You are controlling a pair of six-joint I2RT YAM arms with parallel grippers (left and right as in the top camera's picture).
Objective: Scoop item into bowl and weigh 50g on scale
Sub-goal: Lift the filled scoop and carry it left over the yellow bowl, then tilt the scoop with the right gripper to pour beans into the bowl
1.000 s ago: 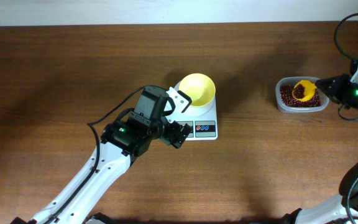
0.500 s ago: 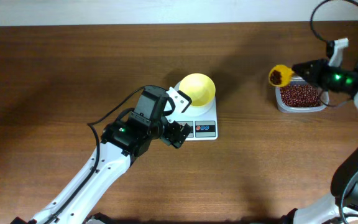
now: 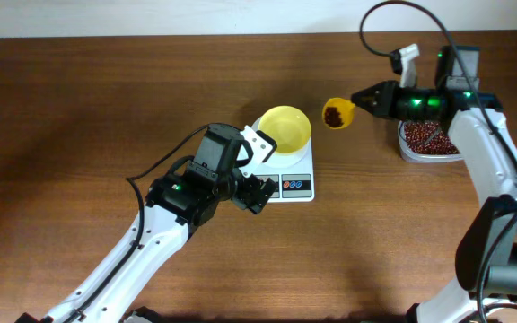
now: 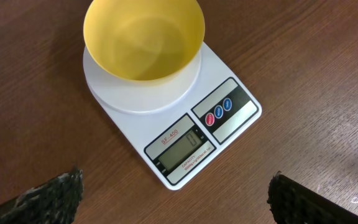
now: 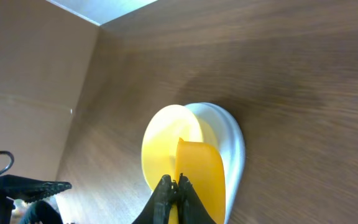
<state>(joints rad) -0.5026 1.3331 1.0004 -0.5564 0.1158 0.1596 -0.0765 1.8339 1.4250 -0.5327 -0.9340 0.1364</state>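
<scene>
Beans (image 3: pixel 333 117) show only from overhead: dark heap in yellow plastic scoop (image 3: pixel 339 112), mid-air btwn bowl (image 3: pixel 284 128) and clear tub (image 3: pixel 429 142). Left wrist cam shows smooth pale-yellow bowl on round platform of flat white scale (image 4: pixel 229 134). Right gripper (image 3: pixel 369 97), arm stretched leftward, pinched tight on scoop handle. Left gripper (image 3: pixel 260 170) hovers at scale's front-left edge, jaws wide, holding nothing.

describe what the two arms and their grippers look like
The left arm and right arm have white links, black wrist housings with green lights, and looping black cables. The left gripper and right gripper have black fingers, rough-textured on the left.
</scene>
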